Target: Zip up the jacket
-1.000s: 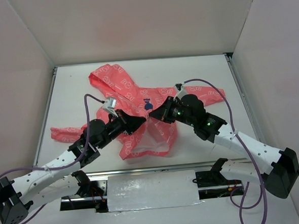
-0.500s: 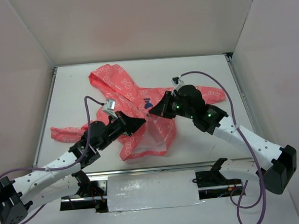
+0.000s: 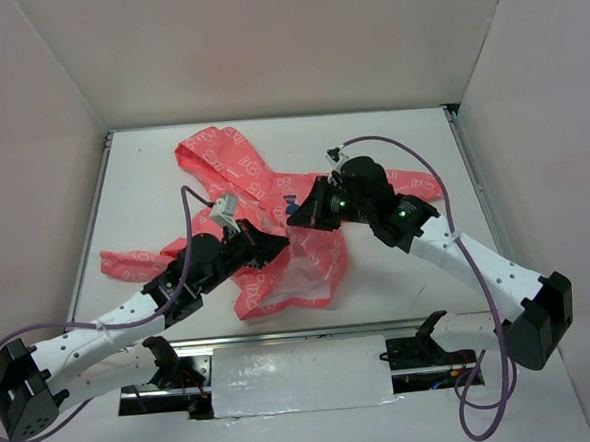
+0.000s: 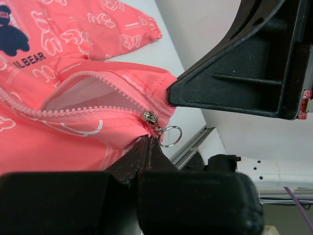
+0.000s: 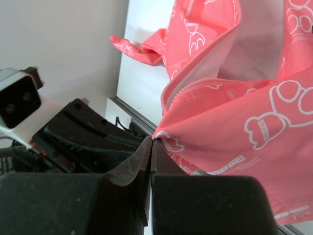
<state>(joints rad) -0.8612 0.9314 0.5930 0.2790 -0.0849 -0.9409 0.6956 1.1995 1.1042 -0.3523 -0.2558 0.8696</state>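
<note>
Pink jacket point(image 3: 274, 197) is lying mid-table point(image 3: 399, 275), zipper point(image 4: 88, 111) gaping, with the left gripper point(image 3: 280, 247) pinching it closed-fingered beside the slider point(image 4: 149, 117) and the right gripper point(image 3: 298, 219) clamping its front edge, so next the slider is probably needing an upward pull.

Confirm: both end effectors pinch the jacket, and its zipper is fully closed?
Not closed. The left end effector and right end effector do pinch the jacket, but the left wrist view shows its zipper open, teeth parted beyond the slider.
</note>
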